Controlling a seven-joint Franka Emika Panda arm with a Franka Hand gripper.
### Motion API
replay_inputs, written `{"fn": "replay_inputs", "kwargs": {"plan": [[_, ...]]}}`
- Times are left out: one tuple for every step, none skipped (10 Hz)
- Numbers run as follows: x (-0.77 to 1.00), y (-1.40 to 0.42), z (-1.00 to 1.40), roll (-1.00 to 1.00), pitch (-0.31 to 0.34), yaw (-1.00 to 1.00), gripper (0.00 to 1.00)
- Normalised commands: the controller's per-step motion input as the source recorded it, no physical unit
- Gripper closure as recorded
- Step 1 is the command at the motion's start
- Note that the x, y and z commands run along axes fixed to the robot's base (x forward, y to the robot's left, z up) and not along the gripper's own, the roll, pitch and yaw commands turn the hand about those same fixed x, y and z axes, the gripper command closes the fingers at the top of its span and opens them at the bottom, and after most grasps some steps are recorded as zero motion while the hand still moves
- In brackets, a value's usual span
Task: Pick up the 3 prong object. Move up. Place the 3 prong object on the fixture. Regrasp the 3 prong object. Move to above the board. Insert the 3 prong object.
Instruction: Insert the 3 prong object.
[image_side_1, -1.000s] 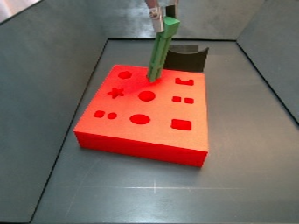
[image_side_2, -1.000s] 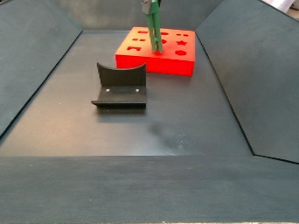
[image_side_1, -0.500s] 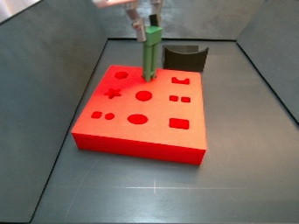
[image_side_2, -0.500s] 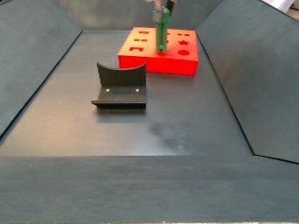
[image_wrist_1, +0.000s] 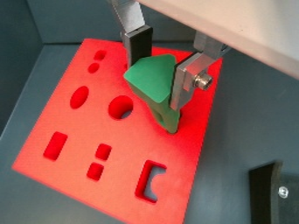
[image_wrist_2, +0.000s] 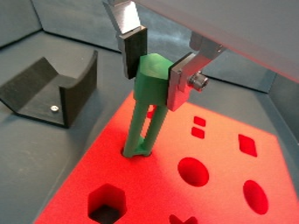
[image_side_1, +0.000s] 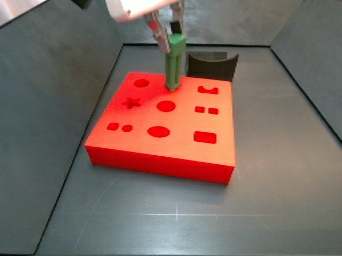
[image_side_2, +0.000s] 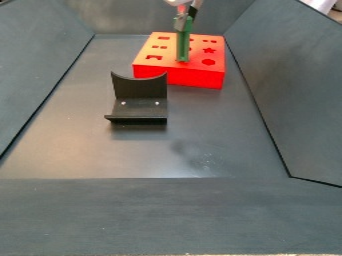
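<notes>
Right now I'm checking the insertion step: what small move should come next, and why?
Probably a slow, straight push down. The tool grips the top of the 3 prong object, which stands upright over the board with its prongs already at a hole. Most of its length is above the surface, so it does not look fully seated. The fixture sits apart, empty.

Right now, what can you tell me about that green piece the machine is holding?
The 3 prong object is a slim green piece that looks like plastic, standing upright. Its wide top sits between the jaws of the gripper, which are closed on it. In a wrist view its lower end splits into prongs that reach a hole in the red board, near the edge facing the dark fixture.
</notes>
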Motion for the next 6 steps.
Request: {"fn": "replay_inputs", "kwargs": {"plan": [[0.52, 0.00, -0.42, -0.12, 0.361, -0.08, 1.00], [0.17, 0.06, -0.53, -0.15, 0.273, -0.09, 1.00], [0.08, 0.00, -0.07, -0.06, 0.076, 0.00, 1.00], [0.33, 0.00, -0.04, -0.05, 0.217, -0.03, 1.00], [0.01, 0.00, -0.04, -0.09, 0.000, -0.04, 1.00], [0.00, 0.00, 0.00, 0.00, 0.000, 0.00, 1.00]]}}
